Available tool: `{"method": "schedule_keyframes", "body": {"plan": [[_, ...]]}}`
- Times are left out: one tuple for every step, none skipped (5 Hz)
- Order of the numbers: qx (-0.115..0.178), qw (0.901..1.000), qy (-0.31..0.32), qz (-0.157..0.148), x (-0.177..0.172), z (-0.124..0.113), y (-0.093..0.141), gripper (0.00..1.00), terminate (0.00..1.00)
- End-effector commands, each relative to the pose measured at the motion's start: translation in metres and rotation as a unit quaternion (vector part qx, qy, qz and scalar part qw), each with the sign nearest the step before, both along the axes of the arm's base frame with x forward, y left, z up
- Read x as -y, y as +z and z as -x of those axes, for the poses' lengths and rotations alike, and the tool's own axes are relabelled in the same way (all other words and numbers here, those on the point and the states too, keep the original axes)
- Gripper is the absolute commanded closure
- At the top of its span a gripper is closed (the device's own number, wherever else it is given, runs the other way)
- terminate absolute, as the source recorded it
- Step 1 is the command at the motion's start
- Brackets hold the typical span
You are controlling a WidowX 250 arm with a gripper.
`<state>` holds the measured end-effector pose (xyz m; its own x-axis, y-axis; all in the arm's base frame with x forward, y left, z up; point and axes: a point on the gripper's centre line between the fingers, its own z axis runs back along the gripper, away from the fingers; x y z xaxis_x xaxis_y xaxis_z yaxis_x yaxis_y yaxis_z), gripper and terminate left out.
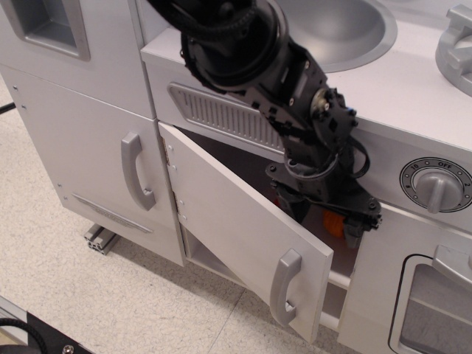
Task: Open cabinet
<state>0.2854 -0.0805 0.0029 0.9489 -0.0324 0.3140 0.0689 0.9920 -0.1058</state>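
- Nearest to us, the cabinet's door point(240, 221) is hanging part way open. It is swinging out from two small hinges point(169, 158) on its left edge.
- The curved handle point(284, 285) is sitting near the door's free right edge. It is standing up and down, low on the door.
- The handle is lying below the gripper point(317, 220) and a bit to its left, on the outside face of the door. The gripper is sitting on the other side, just behind the door's top edge.
- So to swing the door wider, I think the push has to go from the inside face out toward us, or the gripper has to come around to the handle.
- The gripper is pointing down into the dark gap of the cabinet. Its two black fingers point(352, 230) are looking spread apart and holding nothing, though the dark makes this hard to be sure of.
- Something orange point(333, 223) is peeking out between the fingers, farther back inside.
- The black arm point(236, 44) is reaching down from the top left, across the grey vent point(221, 116).
- Farther back, the sink bowl point(339, 29) and the round knob point(436, 184) are sitting untouched.
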Motion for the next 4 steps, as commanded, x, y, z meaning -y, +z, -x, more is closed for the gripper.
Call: {"method": "schedule_keyframes", "body": {"plan": [[-0.021, 0.9966, 0.06, -0.052, -0.034, 0.016, -0.003, 0.0, 0.0], [-0.037, 0.9944, 0.078, -0.061, -0.058, 0.027, -0.007, 0.0, 0.0], [-0.05, 0.9916, 0.097, -0.069, -0.081, 0.036, -0.014, 0.0, 0.0], [-0.064, 0.9896, 0.104, -0.076, -0.097, 0.043, -0.018, 0.0, 0.0]]}}
